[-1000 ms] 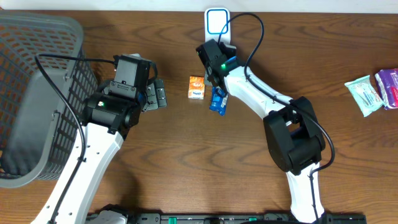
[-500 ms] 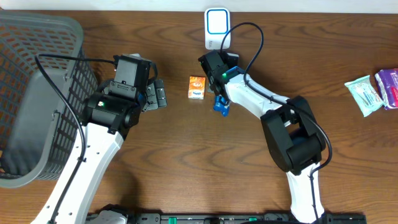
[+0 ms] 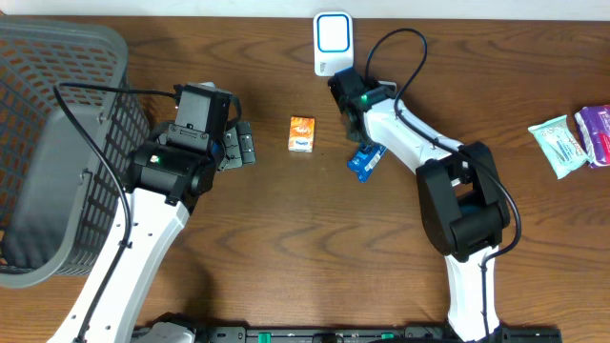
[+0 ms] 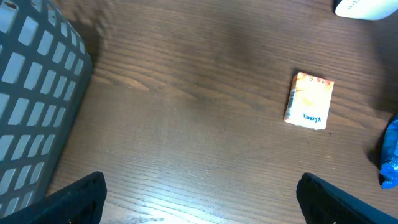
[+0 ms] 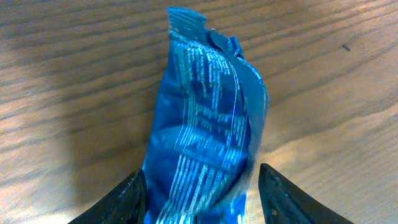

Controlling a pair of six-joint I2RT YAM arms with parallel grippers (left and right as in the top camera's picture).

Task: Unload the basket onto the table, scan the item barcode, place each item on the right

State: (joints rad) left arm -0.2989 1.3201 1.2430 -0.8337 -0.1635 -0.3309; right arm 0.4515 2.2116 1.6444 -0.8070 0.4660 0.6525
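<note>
A grey plastic mesh basket [image 3: 57, 143] is seen at the far left of the brown wooden table [image 3: 286, 248]. Just to its right the left gripper [image 4: 202, 186] is held above bare wood with its jaws spread wide and nothing between them. Near the middle a small orange rectangular packet [image 3: 302, 133] is laid flat, well apart from both grippers. Behind it and a little to the right, at the far edge, a white upright scanner with a blue-rimmed window [image 3: 332, 43] is stood.

The blue foil packet [image 3: 365, 160] is found in front of the scanner, to the right of the orange packet, lying on the table. It is flanked by the fingers [image 5: 134, 196] of the right gripper [image 5: 202, 180], which are set partway apart; whether it is pinched cannot be told. At the far right a teal soft packet [image 3: 560, 143] and a purple packet [image 3: 596, 129] are laid side by side.
</note>
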